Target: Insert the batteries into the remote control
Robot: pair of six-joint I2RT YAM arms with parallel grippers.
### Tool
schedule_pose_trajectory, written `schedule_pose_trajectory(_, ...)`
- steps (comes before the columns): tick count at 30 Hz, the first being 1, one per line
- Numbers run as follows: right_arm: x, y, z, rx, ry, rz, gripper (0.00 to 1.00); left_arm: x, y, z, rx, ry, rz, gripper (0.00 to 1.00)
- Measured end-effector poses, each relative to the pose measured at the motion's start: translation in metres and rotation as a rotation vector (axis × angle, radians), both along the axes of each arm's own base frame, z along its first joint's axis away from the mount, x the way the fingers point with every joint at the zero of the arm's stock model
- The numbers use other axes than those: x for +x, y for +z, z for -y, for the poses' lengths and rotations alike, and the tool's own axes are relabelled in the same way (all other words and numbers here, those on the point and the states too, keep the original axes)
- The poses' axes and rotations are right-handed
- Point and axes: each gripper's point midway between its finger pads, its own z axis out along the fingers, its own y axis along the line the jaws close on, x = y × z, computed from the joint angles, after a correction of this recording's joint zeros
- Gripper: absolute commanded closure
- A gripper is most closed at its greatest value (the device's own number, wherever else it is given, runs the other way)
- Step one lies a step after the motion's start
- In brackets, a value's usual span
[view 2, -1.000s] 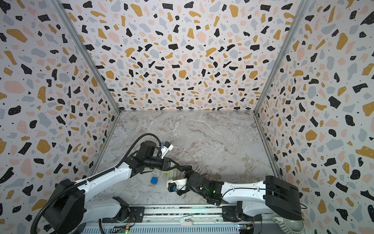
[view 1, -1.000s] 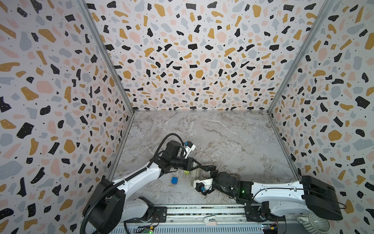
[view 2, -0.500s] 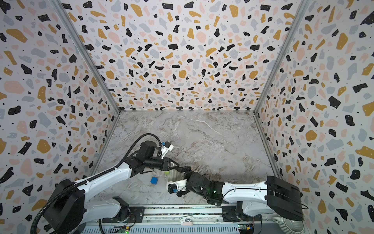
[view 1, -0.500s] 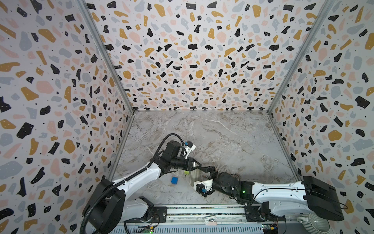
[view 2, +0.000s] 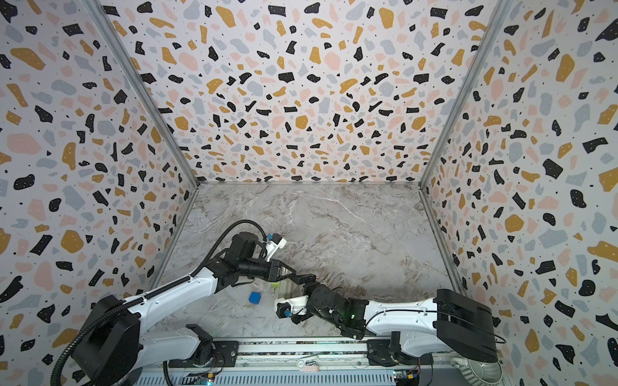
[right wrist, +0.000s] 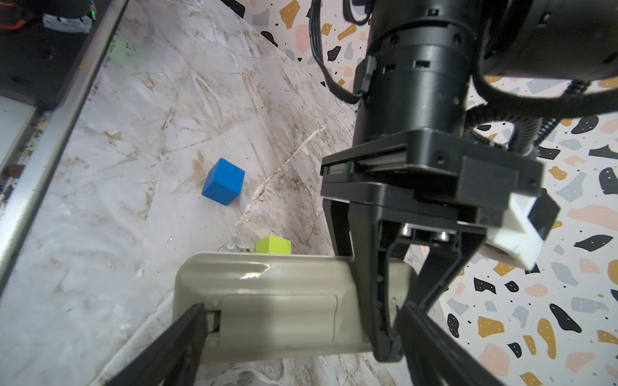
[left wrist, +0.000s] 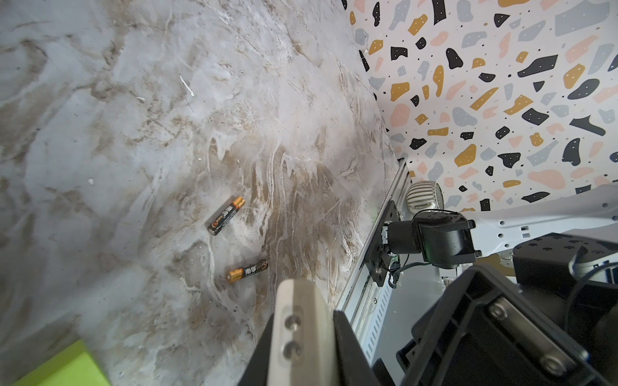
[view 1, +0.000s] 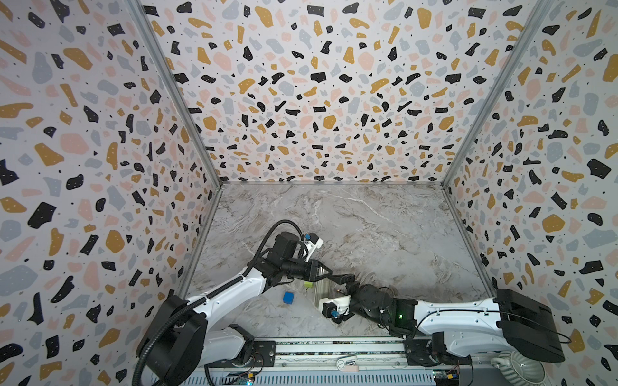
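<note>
White remote control (right wrist: 267,277) pinched by left claw (right wrist: 398,327), right claw (right wrist: 302,310) spread astride.

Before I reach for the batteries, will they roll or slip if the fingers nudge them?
Likely to roll: both batteries are smooth cylinders lying on their sides on the glossy table. Probably rigid and slim, so an off-centre pinch may squirt them out.

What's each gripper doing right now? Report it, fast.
Left gripper: closed, pinching one end of the remote control.
Right gripper: open wide, fingers straddling the remote control, not clamped.
</note>
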Motion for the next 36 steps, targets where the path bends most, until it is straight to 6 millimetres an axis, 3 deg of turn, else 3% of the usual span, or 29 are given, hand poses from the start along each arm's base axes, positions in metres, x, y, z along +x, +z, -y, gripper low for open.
schedule_pose_trajectory(36,0.017,-0.001,0.003,-0.016,-0.09,0.029,0.1,0.013,-0.001,-0.003,0.019,0.038,0.071,1.0)
